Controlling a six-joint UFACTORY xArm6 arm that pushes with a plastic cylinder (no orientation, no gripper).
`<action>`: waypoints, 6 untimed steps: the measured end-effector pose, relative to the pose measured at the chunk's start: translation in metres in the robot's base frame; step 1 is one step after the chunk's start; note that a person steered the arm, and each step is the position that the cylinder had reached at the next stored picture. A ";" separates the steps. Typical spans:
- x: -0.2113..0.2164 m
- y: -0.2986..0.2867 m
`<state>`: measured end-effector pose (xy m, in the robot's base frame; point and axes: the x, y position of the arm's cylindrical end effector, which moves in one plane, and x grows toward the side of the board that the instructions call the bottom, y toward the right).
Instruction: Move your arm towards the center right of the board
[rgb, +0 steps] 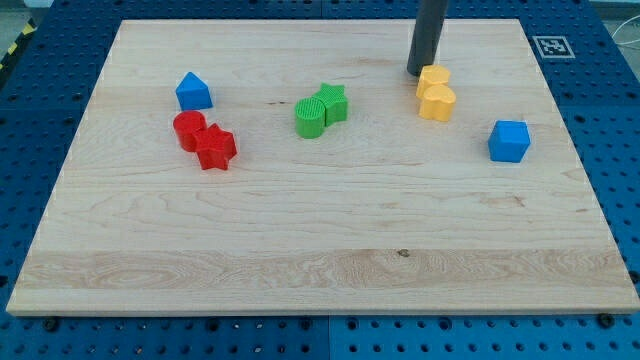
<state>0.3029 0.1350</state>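
My tip (417, 71) rests on the wooden board (320, 250) near the view's top, right of centre. It stands just left of and touching or almost touching two yellow blocks: an upper yellow block (434, 77) and a yellow heart (437, 102) below it. A blue cube (509, 140) lies further right and lower, at the board's centre right. A green star (334, 102) and a green rounded block (311, 118) sit together left of my tip.
A blue house-shaped block (193, 92), a red cylinder (189, 129) and a red star (215, 148) lie at the view's left. A black and white marker tag (551, 46) sits at the board's top right corner. Blue pegboard (620, 150) surrounds the board.
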 end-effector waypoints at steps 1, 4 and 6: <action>0.001 0.000; 0.016 0.106; 0.095 0.136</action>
